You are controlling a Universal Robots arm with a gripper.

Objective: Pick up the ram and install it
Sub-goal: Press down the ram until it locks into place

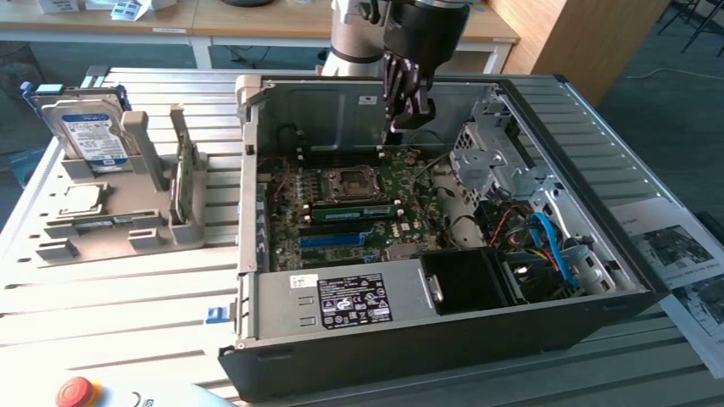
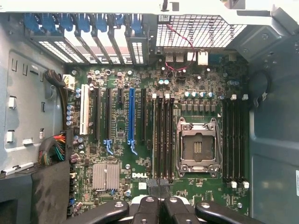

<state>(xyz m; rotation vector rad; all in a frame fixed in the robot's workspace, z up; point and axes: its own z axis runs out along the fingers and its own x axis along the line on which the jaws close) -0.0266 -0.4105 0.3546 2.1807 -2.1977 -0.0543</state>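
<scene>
My gripper [image 1: 409,117] hangs high over the open computer case [image 1: 633,297], above the motherboard [image 1: 339,199], and its dark fingers are together with nothing between them. In the wrist view the gripper [image 2: 159,185] lines up with the end of the black memory slots [image 2: 162,140] beside the bare processor socket [image 2: 197,148]. In the exterior view a long green ram stick [image 1: 353,211] stands on edge in the slots just in front of the socket. A second thin green stick [image 1: 183,180] stands upright in the grey holder [image 1: 136,233], on the exterior view's left.
The holder also carries a blue-labelled hard drive [image 1: 88,131] and a square silver chip [image 1: 77,199]. Inside the case are a power supply [image 1: 339,301], a drive cage [image 1: 498,170] and loose blue cables [image 1: 554,246]. A red stop button [image 1: 77,392] sits at the table's front. Papers [image 1: 679,254] lie on the exterior view's right.
</scene>
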